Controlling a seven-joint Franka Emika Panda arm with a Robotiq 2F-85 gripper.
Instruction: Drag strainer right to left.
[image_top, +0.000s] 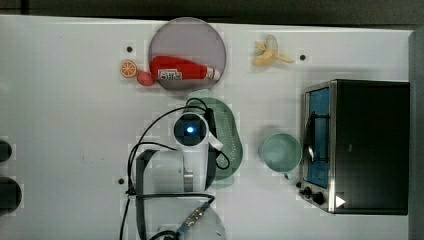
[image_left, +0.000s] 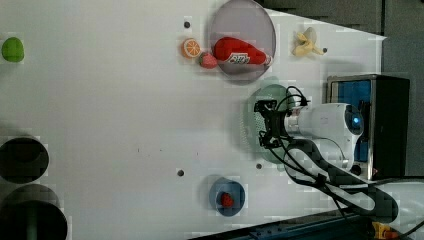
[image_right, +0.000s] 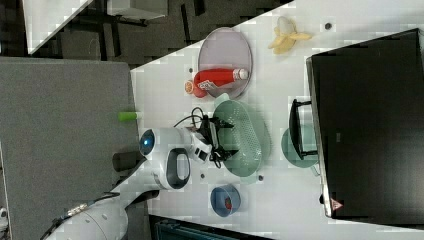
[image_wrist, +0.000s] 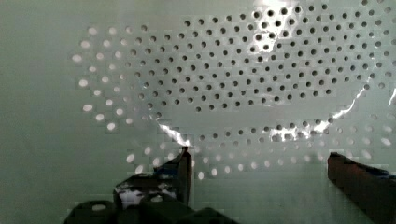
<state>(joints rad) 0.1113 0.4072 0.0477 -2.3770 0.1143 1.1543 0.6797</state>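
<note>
Step in hand: we judge the gripper (image_wrist: 259, 161) is settling into the strainer (image_top: 231, 131) to get a purchase before the drag; nothing is caught yet.
Jaws: we see them spread wide in the wrist view, one finger (image_wrist: 182, 165) low inside the basket and the other well apart from it, perforated floor showing between them, holding nothing.
How to do it well: we would hook one finger inside the wall, or close over the rim, and keep the push low so the light basket slides on the table (image_top: 75, 125) instead of tipping.
Path: towards the top view's left the table looks open, but the plate (image_top: 187, 35) with the red bottle (image_top: 182, 70) sits just beside the strainer's far end, so we would pull straight and not swing the basket.
Strainer, place: mid-table, between the plate and the arm's base, with the mint cup (image_top: 280, 151) near it on the top view's right.
Strainer, look: pale sage-green plastic, oval, rimmed, dotted all over with small holes, glossy where light catches it.
</note>
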